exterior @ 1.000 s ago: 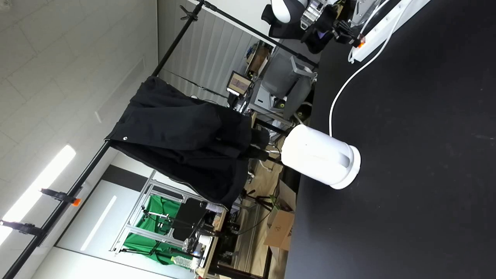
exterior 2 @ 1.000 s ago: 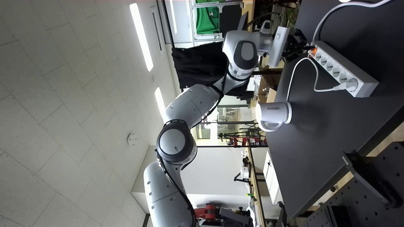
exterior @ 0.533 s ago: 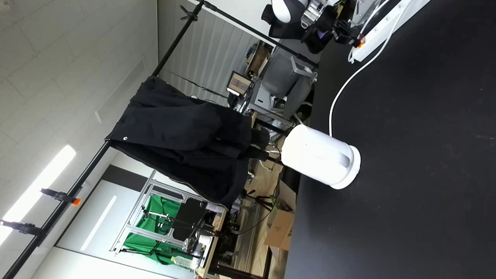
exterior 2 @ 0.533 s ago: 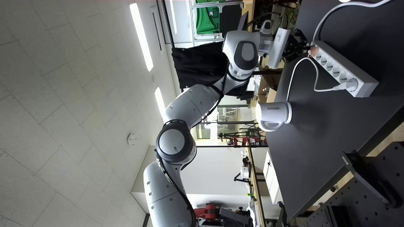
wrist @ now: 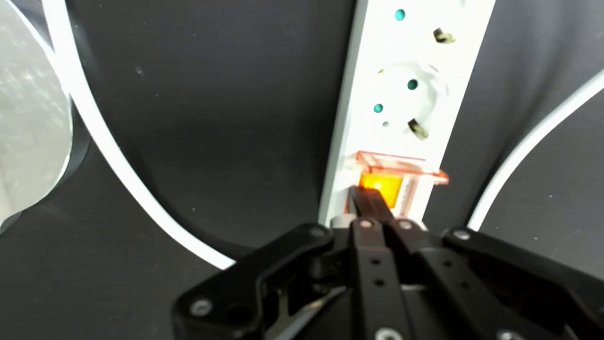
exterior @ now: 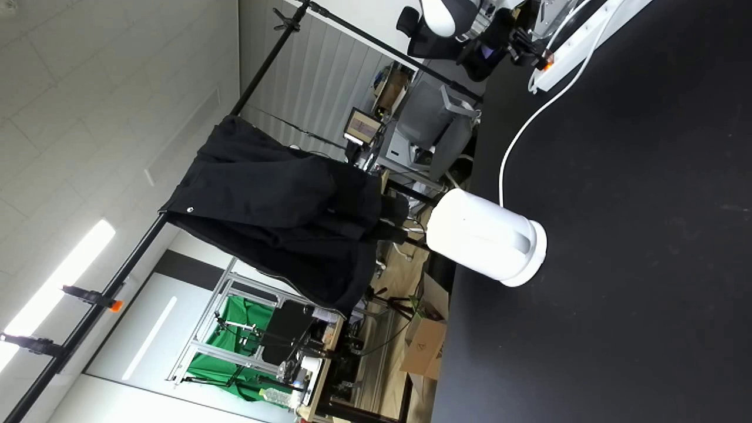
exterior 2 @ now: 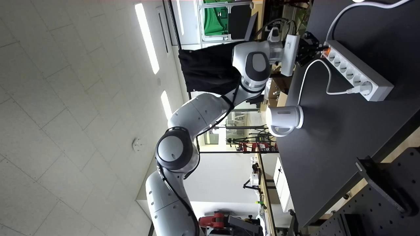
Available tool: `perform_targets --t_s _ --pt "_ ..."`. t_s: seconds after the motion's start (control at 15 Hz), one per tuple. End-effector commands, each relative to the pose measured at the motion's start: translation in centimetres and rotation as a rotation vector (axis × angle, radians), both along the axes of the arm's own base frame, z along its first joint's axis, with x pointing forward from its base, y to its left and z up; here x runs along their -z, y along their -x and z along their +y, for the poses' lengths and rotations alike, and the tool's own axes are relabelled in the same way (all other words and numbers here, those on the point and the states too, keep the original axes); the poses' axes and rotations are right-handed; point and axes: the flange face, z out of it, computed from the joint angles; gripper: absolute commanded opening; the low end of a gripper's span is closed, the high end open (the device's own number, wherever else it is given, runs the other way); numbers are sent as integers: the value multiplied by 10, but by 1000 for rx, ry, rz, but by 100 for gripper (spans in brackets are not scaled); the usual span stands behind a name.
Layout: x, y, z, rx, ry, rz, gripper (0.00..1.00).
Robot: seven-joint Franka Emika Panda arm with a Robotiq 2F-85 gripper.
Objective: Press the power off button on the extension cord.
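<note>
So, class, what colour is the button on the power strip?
The button is bright yellow-orange; it shows best in the wrist view.

A: anywhere to squeeze through?

B: yeah, over the black table [wrist: 255, 118] between white cable [wrist: 127, 174] and extension cord [wrist: 398, 113]. Other side's got another cable [wrist: 533, 138], and reddish clear plastic [wrist: 396, 162] crowds the orange switch [wrist: 387, 186].

In an exterior view a pale panelled ceiling [exterior 2: 82, 114] fills the left of the frame, two strip lights [exterior 2: 147, 38] glowing in its upper right; a plain pale wall [exterior 2: 229, 177] stands lower centre, and wooden floor [exterior 2: 406, 145] shows at lower right. In both exterior views a dark table [exterior: 617, 323] spreads across the right, and black fabric [exterior: 276, 182] drapes a dark pole [exterior: 262, 70]. In an exterior view a grey chair [exterior: 423, 114] sits upper centre.
</note>
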Motion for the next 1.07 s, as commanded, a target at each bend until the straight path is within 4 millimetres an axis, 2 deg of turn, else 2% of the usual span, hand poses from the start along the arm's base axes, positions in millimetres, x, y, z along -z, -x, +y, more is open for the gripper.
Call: perform_targets --t_s 0.0,0.53,1.0 --pt "47 35 0 9 78 55 0" --pt "48 44 6 30 174 45 0" --pt "49 52 11 120 160 106 0"
